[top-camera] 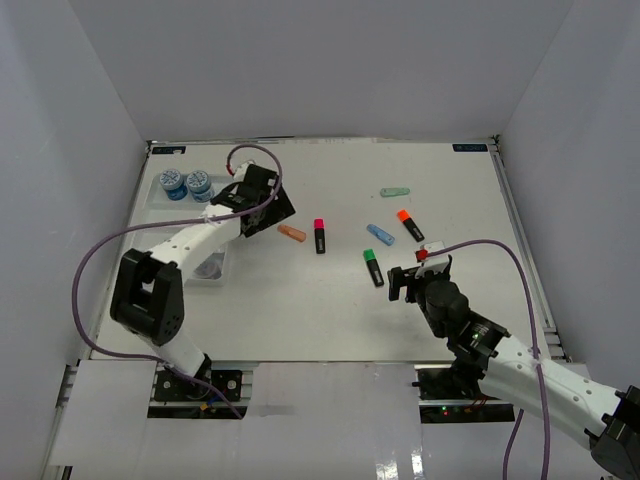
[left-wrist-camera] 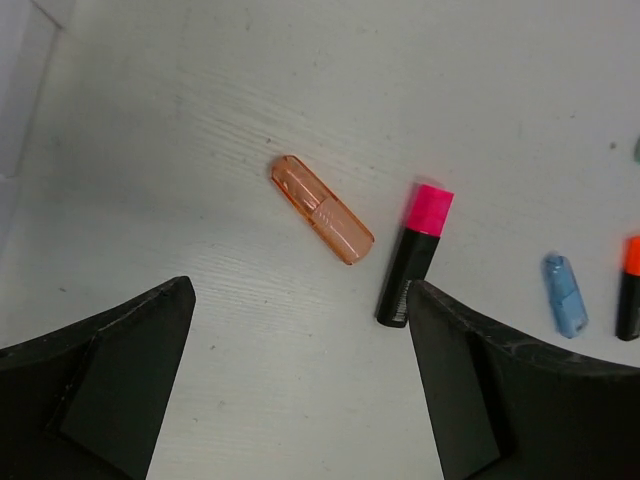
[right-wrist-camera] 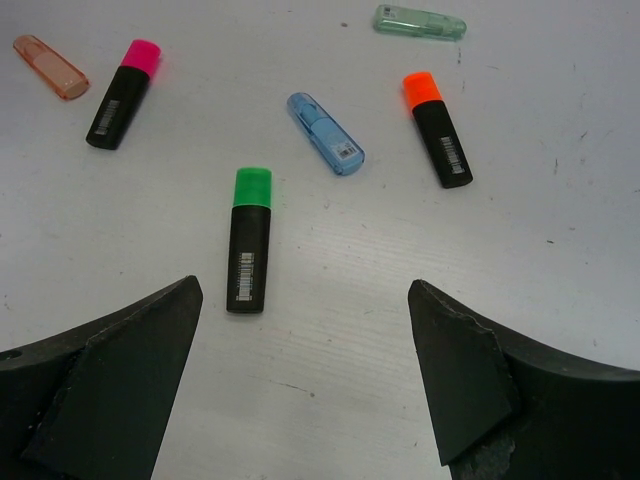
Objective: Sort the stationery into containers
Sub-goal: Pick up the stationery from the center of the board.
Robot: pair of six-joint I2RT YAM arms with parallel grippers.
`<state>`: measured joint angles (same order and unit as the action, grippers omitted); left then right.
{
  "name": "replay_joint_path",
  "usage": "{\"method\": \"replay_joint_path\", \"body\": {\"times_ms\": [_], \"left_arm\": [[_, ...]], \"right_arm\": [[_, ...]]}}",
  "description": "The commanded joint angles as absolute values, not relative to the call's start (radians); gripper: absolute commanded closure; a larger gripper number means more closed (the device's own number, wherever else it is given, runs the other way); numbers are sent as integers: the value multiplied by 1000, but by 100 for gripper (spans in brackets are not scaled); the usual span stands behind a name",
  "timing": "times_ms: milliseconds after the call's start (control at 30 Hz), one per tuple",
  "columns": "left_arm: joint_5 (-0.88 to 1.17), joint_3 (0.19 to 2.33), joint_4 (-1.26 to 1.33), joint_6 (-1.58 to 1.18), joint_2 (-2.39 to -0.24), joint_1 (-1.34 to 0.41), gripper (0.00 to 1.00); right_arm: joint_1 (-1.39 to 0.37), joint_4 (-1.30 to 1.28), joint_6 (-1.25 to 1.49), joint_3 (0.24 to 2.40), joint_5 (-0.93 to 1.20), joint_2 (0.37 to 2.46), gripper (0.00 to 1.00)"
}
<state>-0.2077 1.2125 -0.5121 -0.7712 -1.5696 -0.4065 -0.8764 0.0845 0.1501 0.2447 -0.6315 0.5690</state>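
Note:
The white divided tray [top-camera: 205, 277] lies at the far left, with two blue jars [top-camera: 173, 183] [top-camera: 199, 184] at its far end. Loose on the table are an orange marker [top-camera: 292, 233] [left-wrist-camera: 322, 209], a pink-capped highlighter [top-camera: 320, 236] [left-wrist-camera: 414, 255], a blue marker [top-camera: 380, 235] [right-wrist-camera: 326, 133], a green-capped highlighter [top-camera: 373, 267] [right-wrist-camera: 249, 240], an orange-capped highlighter [top-camera: 409, 225] [right-wrist-camera: 437, 129] and a green marker [top-camera: 396, 192] [right-wrist-camera: 420, 22]. My left gripper [top-camera: 272, 215] [left-wrist-camera: 300, 290] is open and empty, just short of the orange marker. My right gripper [top-camera: 410, 272] [right-wrist-camera: 305, 285] is open and empty, right of the green-capped highlighter.
White walls close in the table on the left, back and right. The left arm's purple cable loops over the tray area. A metal rail [top-camera: 525, 250] runs along the table's right edge.

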Motion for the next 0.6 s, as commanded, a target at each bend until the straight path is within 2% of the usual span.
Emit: {"method": "replay_joint_path", "body": {"times_ms": [0, 400, 567], "left_arm": [[-342, 1285, -583, -828, -1655, -491, 2], [-367, 1486, -687, -948, -1971, -538, 2], [-380, 1526, -716, -956, -2031, -538, 7]], "right_arm": [[-874, 144, 161, 235, -640, 546, 10], [-873, 144, 166, 227, -632, 525, 10], [-874, 144, 167, 227, -629, 528, 10]]}}
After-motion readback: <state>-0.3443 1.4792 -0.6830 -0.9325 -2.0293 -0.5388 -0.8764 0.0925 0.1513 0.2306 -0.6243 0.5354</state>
